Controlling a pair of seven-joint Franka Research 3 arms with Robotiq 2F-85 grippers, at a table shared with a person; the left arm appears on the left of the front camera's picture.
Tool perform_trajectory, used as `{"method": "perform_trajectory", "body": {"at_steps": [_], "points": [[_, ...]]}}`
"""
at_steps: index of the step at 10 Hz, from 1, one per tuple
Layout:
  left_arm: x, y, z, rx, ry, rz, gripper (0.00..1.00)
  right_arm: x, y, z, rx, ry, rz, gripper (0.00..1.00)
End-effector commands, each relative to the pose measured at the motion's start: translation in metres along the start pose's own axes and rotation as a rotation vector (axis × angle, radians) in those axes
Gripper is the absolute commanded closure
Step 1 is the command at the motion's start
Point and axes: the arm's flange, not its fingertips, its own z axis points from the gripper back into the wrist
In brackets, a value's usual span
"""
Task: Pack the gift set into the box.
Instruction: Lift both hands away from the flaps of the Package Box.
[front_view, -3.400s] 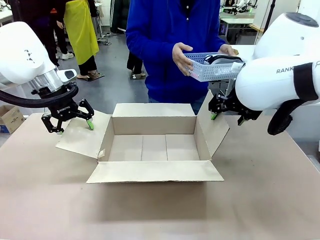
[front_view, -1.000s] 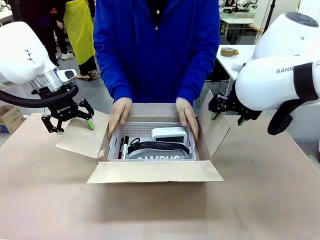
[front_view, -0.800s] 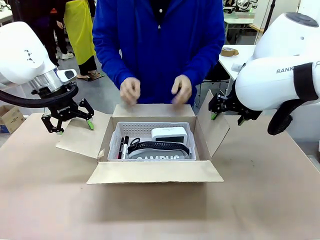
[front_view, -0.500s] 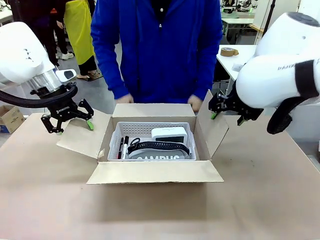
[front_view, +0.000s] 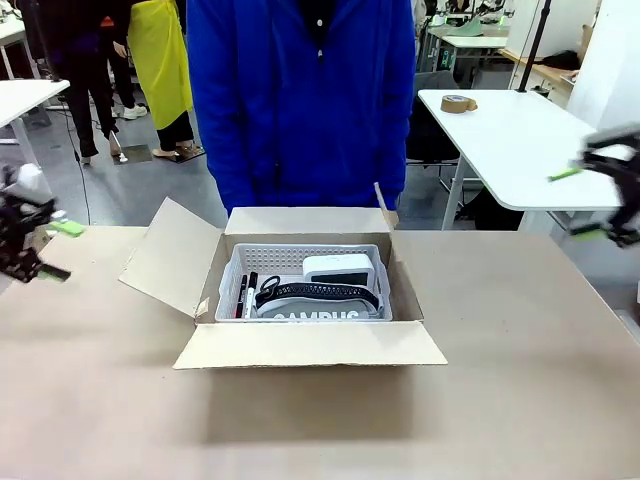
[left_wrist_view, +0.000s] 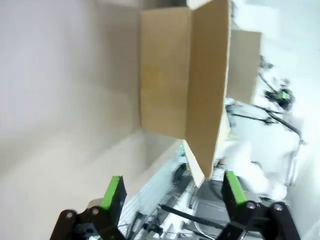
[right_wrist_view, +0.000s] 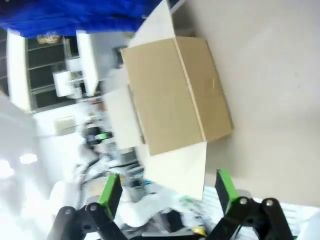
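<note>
A large brown corrugated cardboard carton (front_view: 310, 345) is seen standing open at the middle of the brown table (front_view: 520, 390). A white perforated plastic basket (front_view: 290, 258) is set down inside it and takes up most of the bottom. In the basket, a grey pouch with white "CAMPUS" lettering (front_view: 312, 312) is laid along the near side, and a black strap-like item (front_view: 318, 292) is draped just behind it. A small white box (front_view: 338, 268) is placed towards the back, and pens (front_view: 245, 292) are lined up along the left wall. The carton's near flap is spread flat towards the camera, the left flap is splayed outward and upward, and the far flap is raised behind the basket, in front of a person in a blue jacket (front_view: 300, 100). The right flap is seen almost edge-on. Broad bare table is left on both sides and in front. The left pincer (front_view: 58, 250) is blurred at the far left and the right pincer (front_view: 578, 203) at the far right, both well apart from the carton. In the wrist views the green pads (left_wrist_view: 112, 192) of each are spread wide, and nothing is held between them.
</note>
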Motion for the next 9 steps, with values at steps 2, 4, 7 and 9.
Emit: {"method": "perform_trajectory", "body": {"at_steps": [2,4,7,9], "points": [[0.000,0.000,0.000,0.000,0.000,0.000,0.00,0.000,0.000,0.000,0.000,0.000,0.000,0.00],[0.000,0.000,0.000,0.000,0.000,0.000,0.00,0.000,0.000,0.000,0.000,0.000,0.000,0.00],[0.000,0.000,0.000,0.000,0.000,0.000,0.00,0.000,0.000,0.000,0.000,0.000,0.000,0.00],[0.000,0.000,0.000,0.000,0.000,0.000,0.00,0.000,0.000,0.000,0.000,0.000,0.000,0.00]]}}
